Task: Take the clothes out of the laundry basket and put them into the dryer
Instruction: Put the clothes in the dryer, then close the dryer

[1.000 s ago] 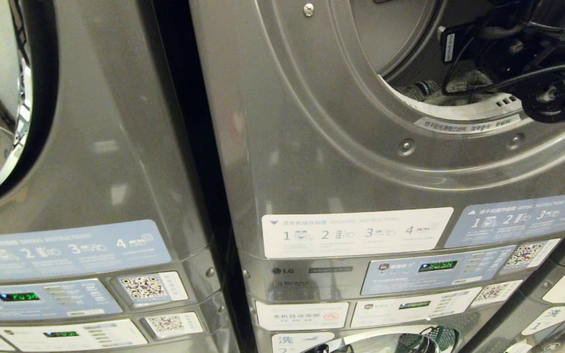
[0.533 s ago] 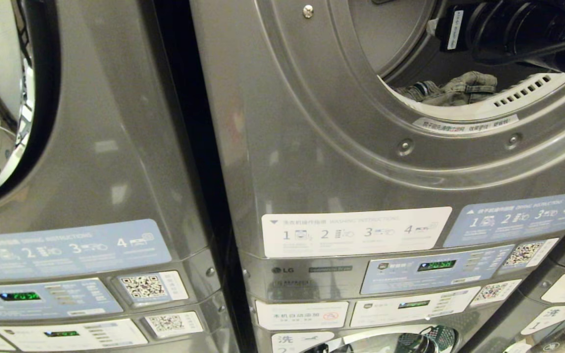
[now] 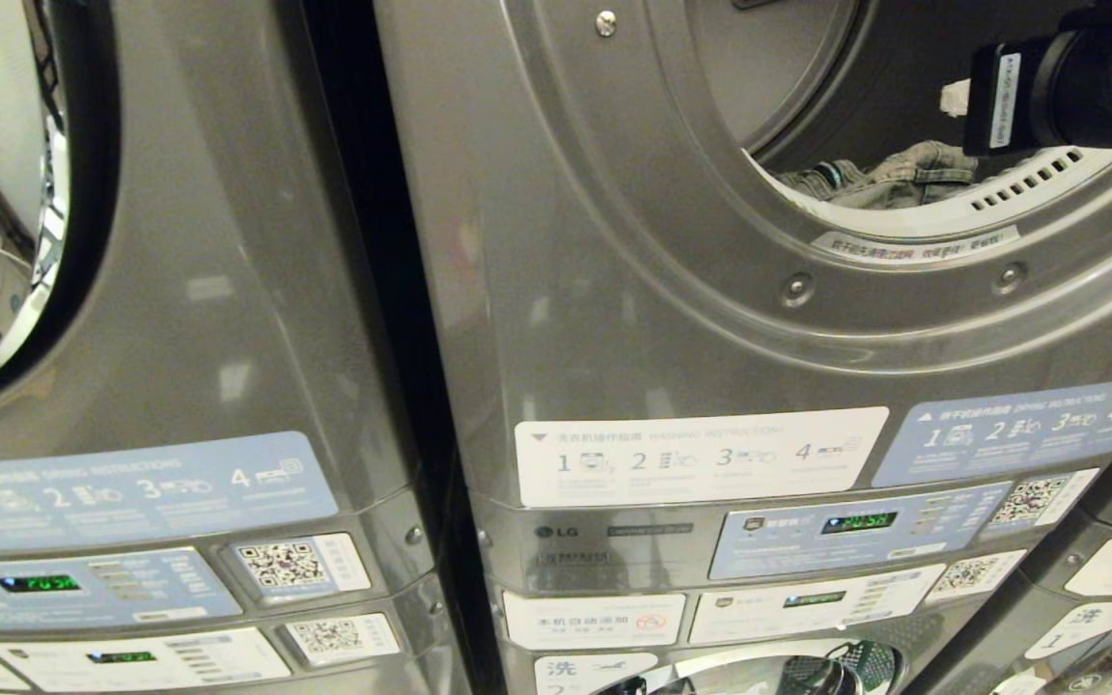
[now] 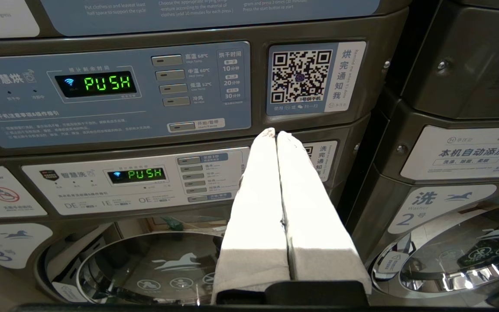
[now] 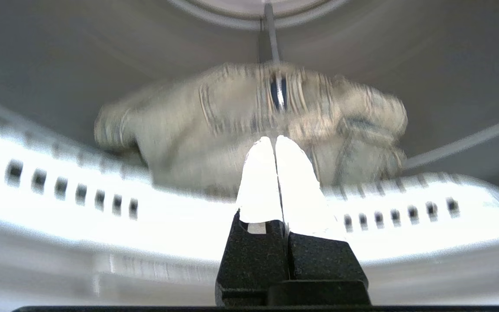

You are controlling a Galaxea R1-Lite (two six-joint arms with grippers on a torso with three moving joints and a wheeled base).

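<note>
The clothes (image 5: 249, 130), a bundle of pale olive fabric with darker seams, lie inside the dryer (image 3: 633, 290), on the bottom of the drum just behind the white perforated rim (image 5: 59, 186). The right gripper (image 5: 274, 139) is in front of this bundle at the mouth of the drum; its two white fingers (image 5: 256, 182) are pressed together and hold nothing. In the right wrist view the tips stand before the cloth, but I cannot tell if they touch it. In the head view the black right arm (image 3: 1068, 82) reaches into the round opening from the upper right, and the clothes (image 3: 889, 174) show below it, close to the rim.

The left gripper (image 4: 275, 132) is low, in front of the control panels (image 4: 111, 91) of the neighbouring machine on the left. Its fingers (image 4: 258, 203) are also pressed together and empty. Both green displays (image 4: 108, 83) there read PUSH. A square code sticker (image 4: 301, 76) sits beside the upper panel, and a round glass door (image 4: 145, 268) shows below the gripper.
</note>
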